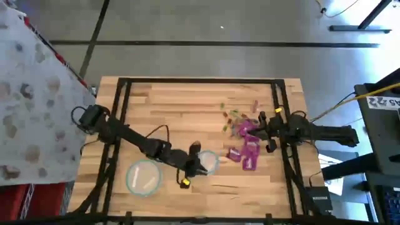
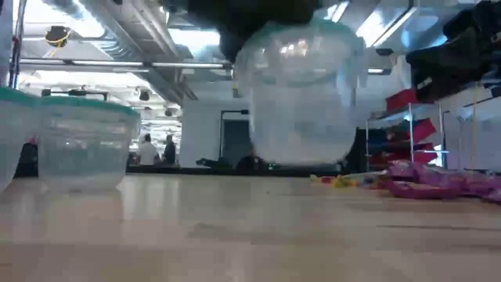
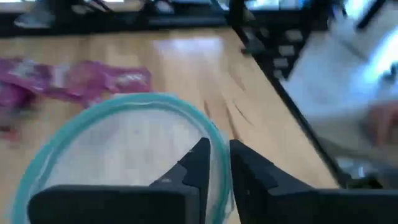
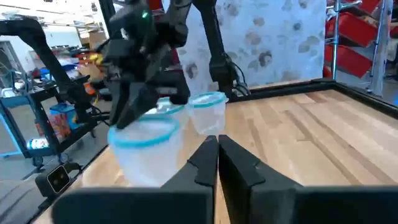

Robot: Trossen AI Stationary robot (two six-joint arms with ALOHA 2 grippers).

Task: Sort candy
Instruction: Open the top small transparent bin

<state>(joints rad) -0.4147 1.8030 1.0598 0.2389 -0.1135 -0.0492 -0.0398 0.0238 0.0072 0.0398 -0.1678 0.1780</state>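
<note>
My left gripper (image 1: 199,164) is shut on a clear bowl with a pale teal rim (image 2: 301,94), near the table's front middle. The bowl is up off the table. The candy (image 1: 245,139), mostly magenta packets with a few small greenish and reddish pieces, lies in a loose heap on the wood at the right. It also shows in the left wrist view as candy (image 3: 74,78) beyond the bowl. My right gripper (image 4: 217,149) is shut on nothing and waits at the table's right edge, just right of the heap. My left gripper holds the bowl by its rim (image 3: 210,126), one finger (image 3: 198,163) inside the bowl and the other outside its wall. The fingers come slanting down from the table's left. The bowl hangs below them, clear of the table, roughly upright with its mouth up.
Two more clear teal-rimmed bowls (image 2: 86,141) stand on the table at the front left, seen as a bowl (image 1: 144,176) in the high view. The black frame rails (image 1: 281,112) run along the table's sides. Bare wood lies between the bowls and the heap.
</note>
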